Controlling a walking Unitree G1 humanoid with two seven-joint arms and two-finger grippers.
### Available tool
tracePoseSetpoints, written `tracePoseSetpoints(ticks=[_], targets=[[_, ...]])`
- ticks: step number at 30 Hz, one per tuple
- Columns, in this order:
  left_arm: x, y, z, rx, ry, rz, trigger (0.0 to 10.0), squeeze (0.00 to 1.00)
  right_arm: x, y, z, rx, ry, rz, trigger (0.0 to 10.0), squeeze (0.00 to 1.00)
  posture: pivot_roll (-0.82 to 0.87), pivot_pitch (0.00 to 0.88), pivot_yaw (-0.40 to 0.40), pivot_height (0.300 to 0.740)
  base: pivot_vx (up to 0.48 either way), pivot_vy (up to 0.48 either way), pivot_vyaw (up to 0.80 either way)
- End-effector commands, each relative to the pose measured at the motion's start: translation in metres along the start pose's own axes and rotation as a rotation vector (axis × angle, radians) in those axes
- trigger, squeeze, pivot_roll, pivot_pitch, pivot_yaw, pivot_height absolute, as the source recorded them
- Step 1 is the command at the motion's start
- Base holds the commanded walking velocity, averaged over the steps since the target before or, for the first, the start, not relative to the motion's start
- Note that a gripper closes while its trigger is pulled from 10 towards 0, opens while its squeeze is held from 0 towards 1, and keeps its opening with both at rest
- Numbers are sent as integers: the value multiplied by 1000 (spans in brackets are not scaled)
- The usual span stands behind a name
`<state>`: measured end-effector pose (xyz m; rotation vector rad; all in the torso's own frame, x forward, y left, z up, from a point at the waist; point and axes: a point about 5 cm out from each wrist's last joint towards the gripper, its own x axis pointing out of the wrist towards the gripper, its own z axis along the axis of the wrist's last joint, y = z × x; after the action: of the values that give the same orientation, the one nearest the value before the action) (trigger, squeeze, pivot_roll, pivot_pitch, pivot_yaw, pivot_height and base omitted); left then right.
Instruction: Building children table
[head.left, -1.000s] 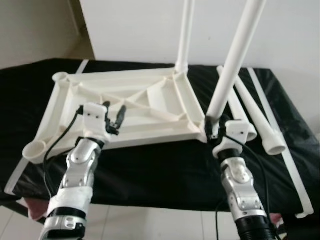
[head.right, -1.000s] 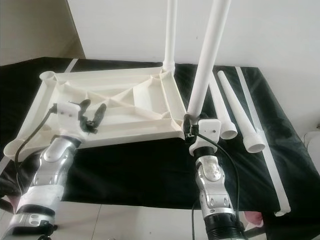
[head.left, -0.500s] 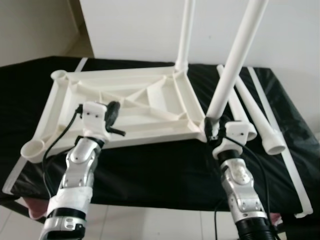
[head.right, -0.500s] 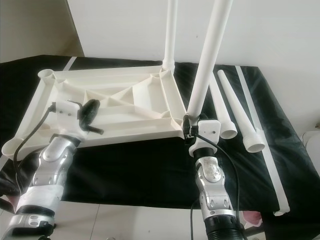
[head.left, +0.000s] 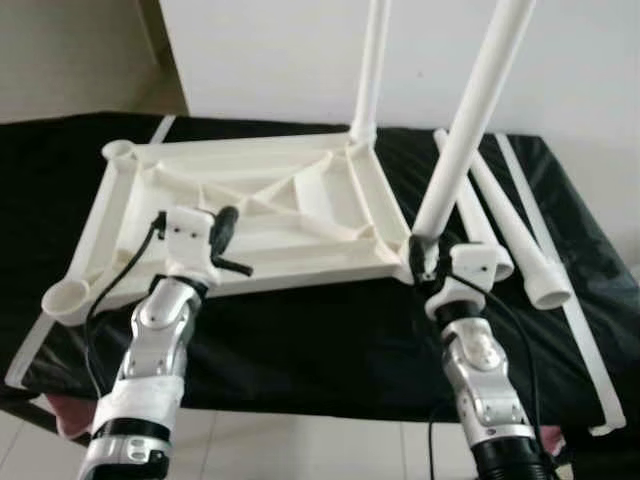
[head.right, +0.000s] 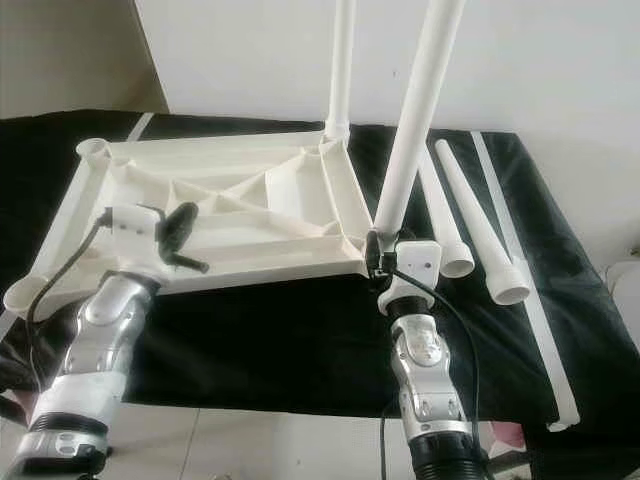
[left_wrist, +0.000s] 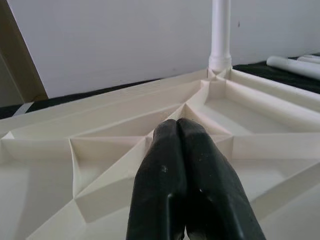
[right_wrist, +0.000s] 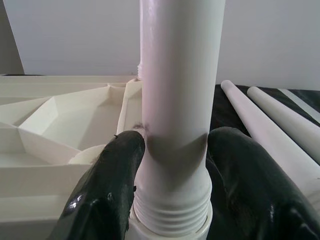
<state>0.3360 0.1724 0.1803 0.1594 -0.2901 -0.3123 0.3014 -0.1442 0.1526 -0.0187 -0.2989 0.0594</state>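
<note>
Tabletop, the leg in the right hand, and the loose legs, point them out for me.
tabletop (head.right: 210, 205), right eye view, ribbed underside near the middle.
leg in the right hand (head.right: 410, 140), right eye view, mid-shaft.
loose legs (head.right: 478, 232), right eye view, shaft of one lying leg.

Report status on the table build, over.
Right gripper clamped on the near leg at its threaded base in the tabletop corner socket. Left gripper shut, empty, over the tabletop ribs. Two loose legs lie right. Nothing in the way.
</note>
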Motion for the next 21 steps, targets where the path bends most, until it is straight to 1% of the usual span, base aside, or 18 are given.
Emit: tracePoseSetpoints(ticks=[1, 7, 21], targets=[[-2, 0, -3, 6, 23, 11, 10000, 0, -2, 1, -2, 15, 13, 0, 10000, 0, -53, 125, -18, 740, 0, 0, 0], [-2, 0, -3, -1, 22, 9, 10000, 12, -2, 1, -1, 16, 10, -4, 10000, 0, -52, 122, -14, 740, 0, 0, 0], [-1, 0, -2, 6, 28, 5, 10000, 0, -2, 2, -1, 18, 10, -9, 10000, 0, -50, 126, -11, 740, 0, 0, 0]])
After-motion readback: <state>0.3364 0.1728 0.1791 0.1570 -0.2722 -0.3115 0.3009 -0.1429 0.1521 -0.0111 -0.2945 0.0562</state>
